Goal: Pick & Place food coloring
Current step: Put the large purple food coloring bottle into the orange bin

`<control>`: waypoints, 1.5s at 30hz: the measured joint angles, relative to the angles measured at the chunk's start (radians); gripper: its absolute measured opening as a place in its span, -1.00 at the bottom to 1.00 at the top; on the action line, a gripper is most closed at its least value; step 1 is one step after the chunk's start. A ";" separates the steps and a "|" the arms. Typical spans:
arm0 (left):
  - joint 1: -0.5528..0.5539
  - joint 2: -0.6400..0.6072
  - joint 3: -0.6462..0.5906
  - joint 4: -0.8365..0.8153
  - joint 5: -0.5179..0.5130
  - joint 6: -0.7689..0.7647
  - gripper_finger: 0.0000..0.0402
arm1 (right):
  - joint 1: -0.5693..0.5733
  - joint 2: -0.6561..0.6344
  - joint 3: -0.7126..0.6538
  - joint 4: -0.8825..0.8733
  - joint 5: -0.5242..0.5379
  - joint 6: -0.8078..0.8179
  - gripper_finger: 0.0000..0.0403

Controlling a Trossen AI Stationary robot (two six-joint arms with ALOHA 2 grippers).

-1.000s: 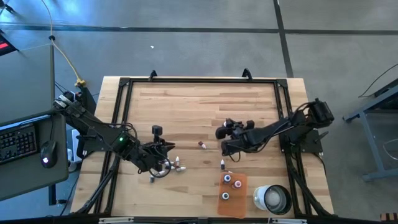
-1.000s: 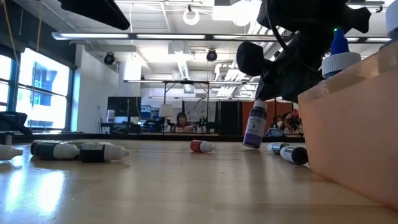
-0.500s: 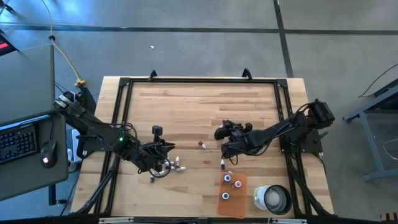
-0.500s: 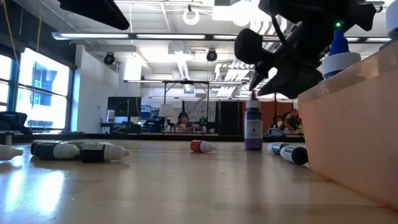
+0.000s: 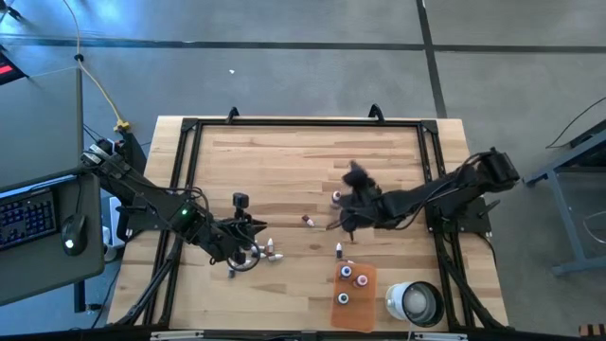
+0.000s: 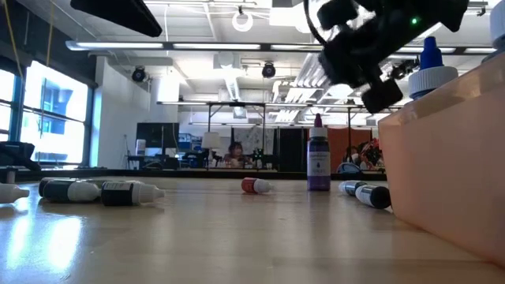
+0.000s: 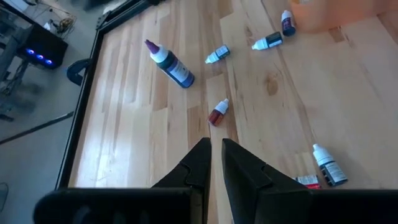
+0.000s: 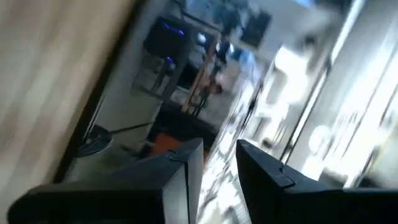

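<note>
purple, upright and free of any grip, the food coloring bottle (image 6: pixel 318 155) stands on the wooden counter (image 5: pixel 284 161) near the middle. i judge it light, stiff plastic, smooth and easy to topple, so i'd take hold low on the round body, not the tapered cap. a small white-capped red bottle (image 6: pixel 255 185) lies on its side just beside it, with more tiny bottles (image 5: pixel 273 252) scattered toward the left hand (image 7: pixel 215 163), whose fingers sit almost together, holding nothing. three bottles stand in the orange tray (image 5: pixel 365 301), next to the white cup (image 5: pixel 414 301). my right hand (image 8: pixel 217 163) hangs above the purple bottle, fingers parted and empty.
</note>
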 joint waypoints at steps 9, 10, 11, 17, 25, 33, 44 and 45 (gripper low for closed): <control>0.000 0.000 0.000 -0.001 0.004 0.005 -0.82 | -0.046 -0.272 0.000 -0.074 -0.356 0.509 -0.61; 0.000 0.000 0.000 -0.002 0.003 0.007 -0.82 | -0.056 -0.301 0.000 -0.075 -0.450 0.592 -0.62; 0.000 0.000 0.000 -0.002 0.001 0.011 -0.82 | -0.067 -0.327 0.000 -0.074 -0.552 0.676 -0.62; 0.000 0.000 0.000 -0.002 -0.006 0.092 -0.82 | -0.100 -0.397 0.000 -0.074 -0.952 0.913 -0.61; 0.000 0.000 0.000 -0.002 -0.007 0.109 -0.82 | -0.109 -0.327 0.000 -0.059 -1.105 0.920 -0.44; 0.000 0.000 0.000 -0.003 -0.007 0.109 -0.82 | -0.156 -0.249 0.000 0.001 -1.218 0.935 -0.33; 0.000 0.000 0.000 -0.002 -0.032 0.108 -0.82 | -0.309 -0.253 0.097 -0.084 -1.329 0.912 -0.33; 0.000 0.000 0.000 -0.002 -0.033 0.108 -0.82 | -0.322 -0.247 0.116 -0.104 -1.345 0.911 -0.33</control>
